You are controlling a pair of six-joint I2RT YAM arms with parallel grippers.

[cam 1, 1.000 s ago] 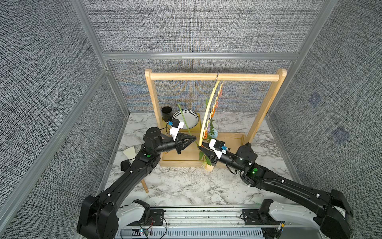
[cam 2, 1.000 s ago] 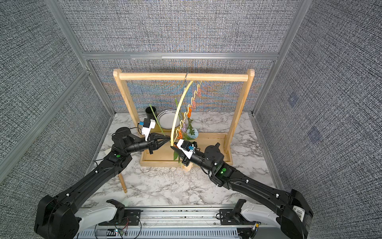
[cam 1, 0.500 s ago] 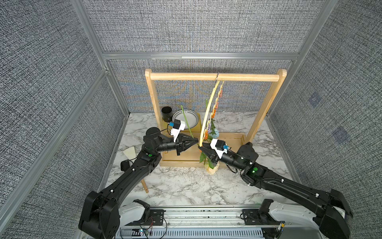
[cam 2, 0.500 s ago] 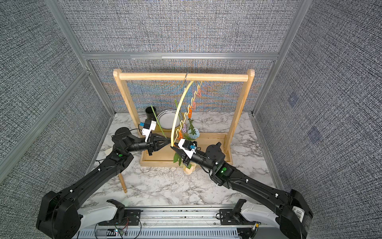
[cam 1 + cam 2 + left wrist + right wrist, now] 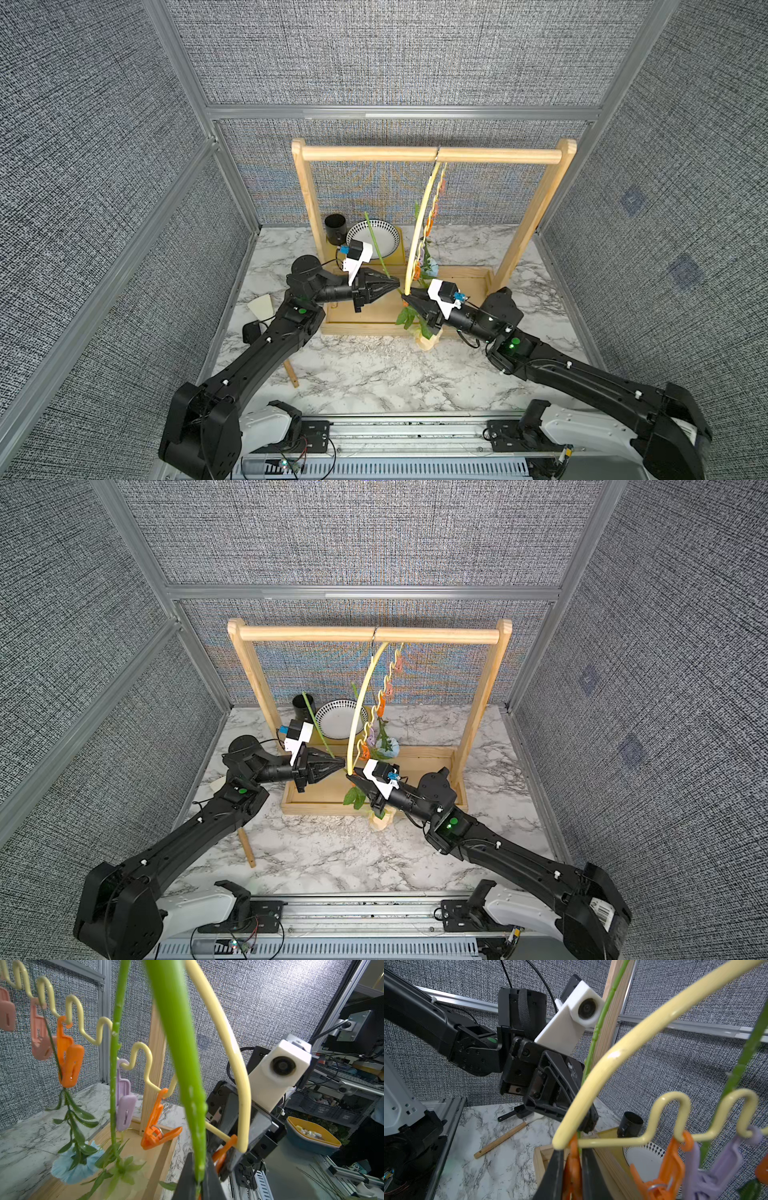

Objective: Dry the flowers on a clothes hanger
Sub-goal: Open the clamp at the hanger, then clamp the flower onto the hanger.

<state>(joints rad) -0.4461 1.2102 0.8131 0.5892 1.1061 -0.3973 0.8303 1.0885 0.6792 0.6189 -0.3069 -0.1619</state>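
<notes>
Gripping a green stem (image 5: 178,1043) with left end effector (image 5: 397,284); pinching, apparently, an orange clip (image 5: 572,1165) at the hanger (image 5: 612,1055) tip with right end effector (image 5: 403,296).

The table (image 5: 374,374) bears the rack (image 5: 365,328) below the left gripper (image 5: 397,284); behind that gripper, by its arm, lie a stick (image 5: 289,372) and a scoop (image 5: 250,332).

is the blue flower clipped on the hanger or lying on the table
Clipped on: the blue flower hangs head down, its stem running up into an orange clip on the hanger.
</notes>
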